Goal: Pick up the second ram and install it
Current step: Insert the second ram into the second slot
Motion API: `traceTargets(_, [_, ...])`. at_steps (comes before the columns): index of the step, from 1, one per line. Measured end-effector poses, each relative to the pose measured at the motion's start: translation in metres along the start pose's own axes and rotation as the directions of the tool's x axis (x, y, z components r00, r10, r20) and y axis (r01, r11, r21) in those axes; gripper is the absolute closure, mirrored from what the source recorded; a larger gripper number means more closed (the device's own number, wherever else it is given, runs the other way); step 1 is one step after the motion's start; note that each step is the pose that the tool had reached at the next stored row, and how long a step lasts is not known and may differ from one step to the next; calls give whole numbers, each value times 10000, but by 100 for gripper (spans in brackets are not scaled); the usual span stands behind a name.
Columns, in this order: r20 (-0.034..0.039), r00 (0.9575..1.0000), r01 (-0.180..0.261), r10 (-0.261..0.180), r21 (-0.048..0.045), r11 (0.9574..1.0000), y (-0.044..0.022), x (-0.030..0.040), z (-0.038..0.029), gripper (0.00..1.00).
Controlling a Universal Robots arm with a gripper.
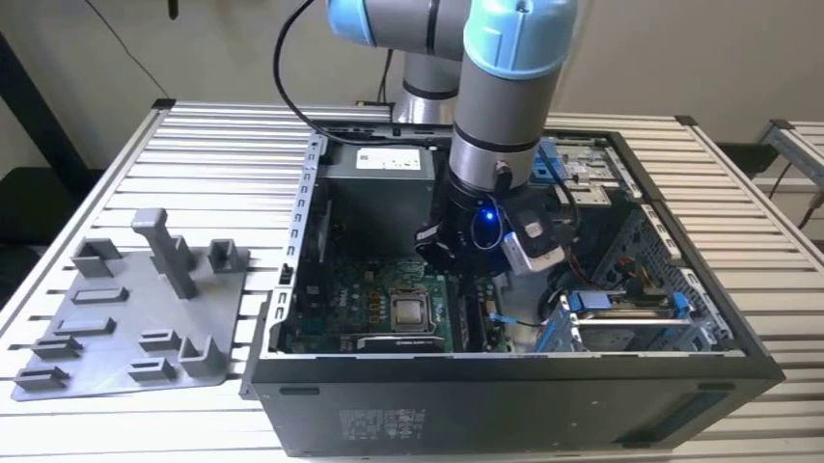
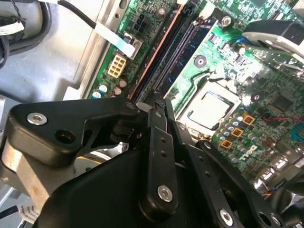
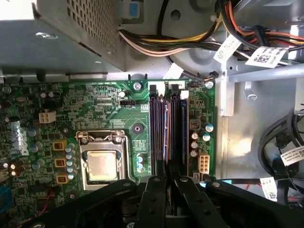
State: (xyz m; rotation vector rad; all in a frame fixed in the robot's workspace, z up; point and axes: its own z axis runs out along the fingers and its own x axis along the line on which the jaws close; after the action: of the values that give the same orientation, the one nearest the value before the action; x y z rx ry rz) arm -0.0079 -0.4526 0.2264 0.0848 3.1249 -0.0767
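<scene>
My gripper point(image 1: 466, 270) is down inside the open computer case point(image 1: 515, 386), over the memory slots point(image 3: 175, 128) on the green motherboard point(image 3: 95, 104). The second ram point(image 3: 166, 133) is a thin dark stick with a coppery edge. It runs along the slots and lies in line with them. One end of it passes between my fingertips. In both wrist views the gripper point(image 3: 167, 176) point(image 2: 153, 105) is shut narrowly on the second ram point(image 2: 159, 52). Whether the stick is fully seated in its slot cannot be told.
The processor socket point(image 3: 102, 164) lies beside the slots. The power supply box point(image 3: 52, 38) and bundled cables point(image 3: 190, 38) sit beyond the board's far edge. On the exterior view's left stands a grey holder plate point(image 1: 116, 328) with blocks and a tall post point(image 1: 168, 256).
</scene>
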Motion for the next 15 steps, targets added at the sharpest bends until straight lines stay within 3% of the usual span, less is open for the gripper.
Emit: traceTargets(15, [9, 9998, 186, -186, -8, 9998, 5, 25, 13, 86])
